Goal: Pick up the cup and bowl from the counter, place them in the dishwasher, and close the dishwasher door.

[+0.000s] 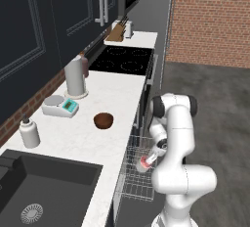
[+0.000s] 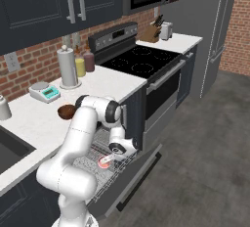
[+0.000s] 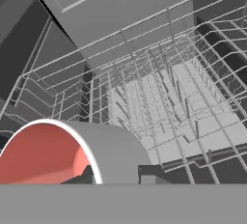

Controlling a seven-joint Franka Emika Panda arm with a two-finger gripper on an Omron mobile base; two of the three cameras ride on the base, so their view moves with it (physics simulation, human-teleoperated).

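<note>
One cup (image 2: 103, 162) sits pinched in the tool (image 2: 108, 160) over the dishwasher rack (image 1: 137, 174); best to lower it gently between tines before releasing.

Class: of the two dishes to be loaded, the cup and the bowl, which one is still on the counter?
The bowl, dark reddish-brown, sits on the counter. The cup is over the rack, in the tool.

No legible text, label or number anywhere, not even on the scale's (image 1: 60, 106) display.
</note>
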